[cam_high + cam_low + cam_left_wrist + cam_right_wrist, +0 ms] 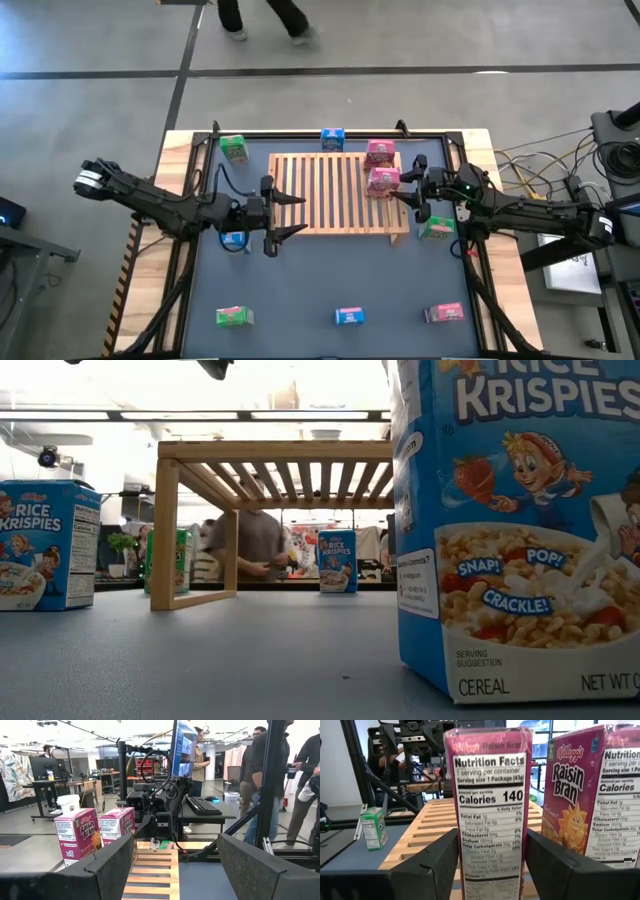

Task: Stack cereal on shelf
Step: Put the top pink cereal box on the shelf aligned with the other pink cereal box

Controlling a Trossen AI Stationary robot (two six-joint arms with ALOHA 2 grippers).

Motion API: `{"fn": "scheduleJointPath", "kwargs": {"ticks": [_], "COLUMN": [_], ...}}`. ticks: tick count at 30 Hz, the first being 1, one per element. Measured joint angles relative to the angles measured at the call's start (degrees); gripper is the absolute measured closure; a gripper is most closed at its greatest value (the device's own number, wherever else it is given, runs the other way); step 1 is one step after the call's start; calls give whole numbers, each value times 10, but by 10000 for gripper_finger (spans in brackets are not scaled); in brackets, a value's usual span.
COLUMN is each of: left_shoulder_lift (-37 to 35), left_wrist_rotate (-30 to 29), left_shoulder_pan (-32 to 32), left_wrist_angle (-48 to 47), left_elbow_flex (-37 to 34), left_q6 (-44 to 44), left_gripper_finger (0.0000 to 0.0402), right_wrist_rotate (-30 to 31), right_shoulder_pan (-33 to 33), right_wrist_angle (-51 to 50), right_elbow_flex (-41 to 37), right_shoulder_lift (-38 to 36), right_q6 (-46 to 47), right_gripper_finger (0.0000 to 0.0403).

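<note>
Right gripper (398, 190) at the right end of the shelf (330, 190), fingers either side of a pink box (384, 180) standing on the slats. Right wrist view: box sits between the fingers with slight gaps on both sides, so I can't tell if it's pinched or loose. Second pink box (379, 152) just beside it, also on the shelf. Left gripper (290, 216) at the shelf's left end, fingers spread, holding nothing.

Count from the high view:
- Pink: 3. Two on the shelf, third pink box (444, 313) on the table near the front right corner.
- Blue: 3. One (333, 138) behind the shelf, one (234, 240) under the left arm, one (349, 317) front centre.
- Green: 3. One (233, 149) back left, one (436, 229) right of the shelf under the right arm, one (232, 317) front left.
</note>
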Motion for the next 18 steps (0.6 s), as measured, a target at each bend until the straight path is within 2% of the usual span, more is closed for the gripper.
{"fn": "scheduleJointPath", "kwargs": {"ticks": [9,18], "left_shoulder_lift": [0,0], "left_wrist_rotate": [0,0], "left_shoulder_pan": [0,0], "left_wrist_angle": [-13,-20], "left_elbow_flex": [0,-1], "left_q6": [-10,-14], "left_gripper_finger": [132,132], "right_wrist_rotate": [0,1], "right_shoulder_pan": [0,0], "right_wrist_angle": [-10,-61], "right_elbow_flex": [6,6], "right_shoulder_lift": [-1,-28], "right_q6": [-1,-9], "right_gripper_finger": [197,197]}}
